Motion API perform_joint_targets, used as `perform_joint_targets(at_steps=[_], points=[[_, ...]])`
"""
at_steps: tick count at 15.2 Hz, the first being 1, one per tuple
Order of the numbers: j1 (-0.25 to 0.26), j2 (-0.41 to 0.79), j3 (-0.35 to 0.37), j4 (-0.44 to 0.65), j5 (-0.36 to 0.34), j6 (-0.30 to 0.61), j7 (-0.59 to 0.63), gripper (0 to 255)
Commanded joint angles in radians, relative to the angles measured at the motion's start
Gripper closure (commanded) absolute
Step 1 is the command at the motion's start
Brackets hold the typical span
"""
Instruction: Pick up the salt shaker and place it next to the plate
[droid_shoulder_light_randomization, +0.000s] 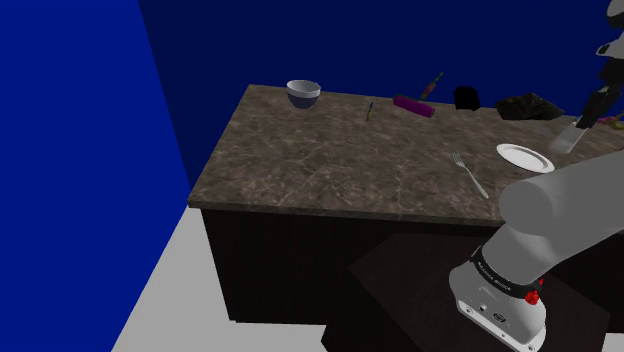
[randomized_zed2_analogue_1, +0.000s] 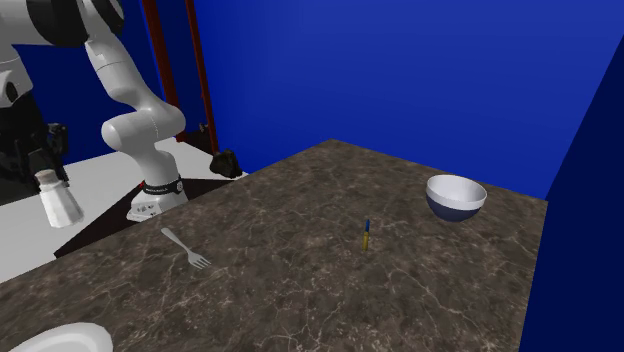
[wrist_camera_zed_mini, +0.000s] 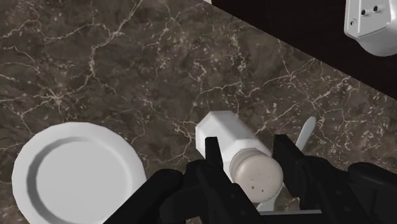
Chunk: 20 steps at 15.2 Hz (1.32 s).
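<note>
Gripping the salt shaker (wrist_camera_zed_mini: 222, 137) near its cap, the hand (wrist_camera_zed_mini: 248, 156) hangs over the table (wrist_camera_zed_mini: 95, 57) by its stand-side edge. Lower it upright onto bare table between plate (wrist_camera_zed_mini: 76, 175) and fork (wrist_camera_zed_mini: 306, 130), then release gently.

White salt shaker (wrist_camera_zed_mini: 230, 141) tilted, clasped in gripper (wrist_camera_zed_mini: 248, 153) (perforated cap up); white plate (wrist_camera_zed_mini: 75, 177) flat, apart.

I take this for a home kitchen. Under my fingers (wrist_camera_zed_mini: 287, 159) runs a dark, veined stone counter (droid_shoulder_light_randomization: 320, 150) on dark cabinet fronts (droid_shoulder_light_randomization: 270, 260). A white plate (wrist_camera_zed_mini: 76, 172) lies just beside them, a salt shaker (wrist_camera_zed_mini: 236, 147) sits between them, a fork (randomized_zed2_analogue_1: 185, 247) lies near, and a bowl (randomized_zed2_analogue_1: 456, 196) stands well away before blue walls (randomized_zed2_analogue_1: 400, 70).
</note>
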<state>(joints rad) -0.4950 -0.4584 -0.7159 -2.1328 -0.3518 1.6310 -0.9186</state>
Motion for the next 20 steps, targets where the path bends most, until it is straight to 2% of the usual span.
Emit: perform_joint_targets(at_steps=[1, 20], points=[[-0.003, -0.004, -0.005, -0.03, -0.006, 0.026, 0.003, 255], [0.001, 0.062, -0.091, -0.232, -0.025, 0.293, 0.008, 255]])
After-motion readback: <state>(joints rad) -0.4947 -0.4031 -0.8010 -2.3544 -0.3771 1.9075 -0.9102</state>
